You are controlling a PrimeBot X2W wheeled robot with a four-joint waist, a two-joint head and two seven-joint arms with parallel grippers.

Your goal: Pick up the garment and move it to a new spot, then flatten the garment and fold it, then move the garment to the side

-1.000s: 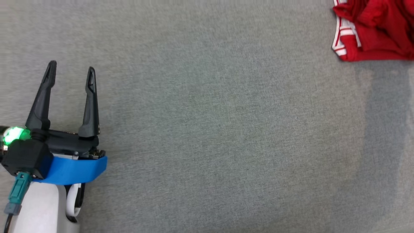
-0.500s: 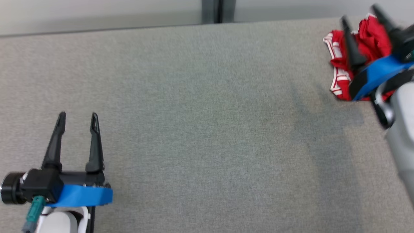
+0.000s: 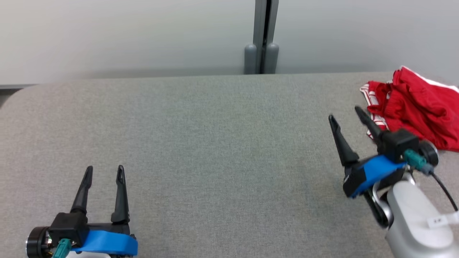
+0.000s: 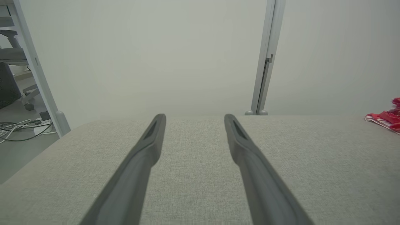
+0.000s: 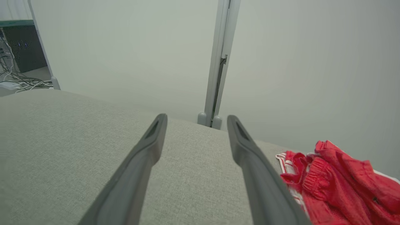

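Grey fabric tabletop [image 3: 222, 143] spans the frame beneath a pale wall [image 3: 107, 36]. Crumpled red garment [image 3: 419, 107] lies at upper right. Right gripper [image 3: 344, 113], fingers apart, hovers just beside it; left gripper [image 3: 105, 167], likewise spread and empty, sits lower left.

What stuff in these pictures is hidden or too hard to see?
- Head view: the red garment runs off the right edge and lies crumpled, so its kind and full shape are unclear.
- Right wrist view: the bottom edge and one of the fingers cover part of the garment.
- Left wrist view: the right edge cuts the garment to a sliver.
- Head view: the white label on the right forearm is too small to read.
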